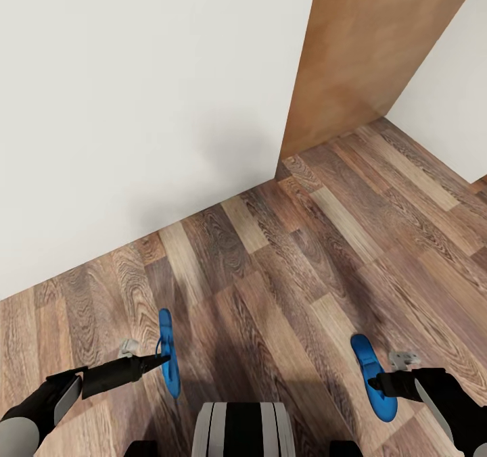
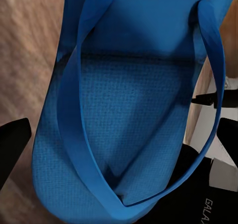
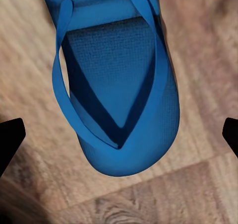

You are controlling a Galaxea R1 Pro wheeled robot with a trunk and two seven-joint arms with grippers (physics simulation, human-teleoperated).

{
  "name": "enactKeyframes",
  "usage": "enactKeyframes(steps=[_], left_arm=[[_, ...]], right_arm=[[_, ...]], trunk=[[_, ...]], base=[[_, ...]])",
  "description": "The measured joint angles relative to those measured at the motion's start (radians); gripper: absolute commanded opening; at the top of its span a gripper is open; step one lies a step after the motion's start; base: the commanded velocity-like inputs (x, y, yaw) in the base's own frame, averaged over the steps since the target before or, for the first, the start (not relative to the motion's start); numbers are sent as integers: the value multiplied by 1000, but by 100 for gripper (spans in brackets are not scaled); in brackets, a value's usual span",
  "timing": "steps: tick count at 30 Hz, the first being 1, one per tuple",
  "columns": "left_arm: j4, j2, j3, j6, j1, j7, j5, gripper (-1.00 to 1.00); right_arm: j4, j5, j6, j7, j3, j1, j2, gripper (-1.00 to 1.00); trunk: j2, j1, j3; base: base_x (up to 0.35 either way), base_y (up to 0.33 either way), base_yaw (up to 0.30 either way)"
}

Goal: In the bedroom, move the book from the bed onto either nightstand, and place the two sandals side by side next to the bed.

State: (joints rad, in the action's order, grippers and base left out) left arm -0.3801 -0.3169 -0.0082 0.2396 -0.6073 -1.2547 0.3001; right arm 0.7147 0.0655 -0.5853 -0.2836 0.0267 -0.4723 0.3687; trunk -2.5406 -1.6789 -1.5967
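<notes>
The left (image 1: 161,360) gripper pinches 1 blue sandal ( (image 1: 168,353), (image 1: 374,376)) above the plank floor (image 1: 297,268), the right one is open over the other; the edge-on left grasp risks slipping if jolted.

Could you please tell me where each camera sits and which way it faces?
Head view: on the head, looking down at the floor and wall; both arms, both end effectors.
Left wrist view: on the left arm, along its fingers at a sandal.
Right wrist view: likewise, the other sandal.
Both sandals appear in the head view too.
</notes>
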Motion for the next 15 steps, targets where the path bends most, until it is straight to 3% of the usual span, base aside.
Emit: enactKeyframes(steps=[15], left_arm=[[0,2,-1,-1,0,2,6,-100]], right_arm=[[13,-2,4,1,4,0,-5,100]], trunk=[[0,0,0]], base=[[0,0,0]])
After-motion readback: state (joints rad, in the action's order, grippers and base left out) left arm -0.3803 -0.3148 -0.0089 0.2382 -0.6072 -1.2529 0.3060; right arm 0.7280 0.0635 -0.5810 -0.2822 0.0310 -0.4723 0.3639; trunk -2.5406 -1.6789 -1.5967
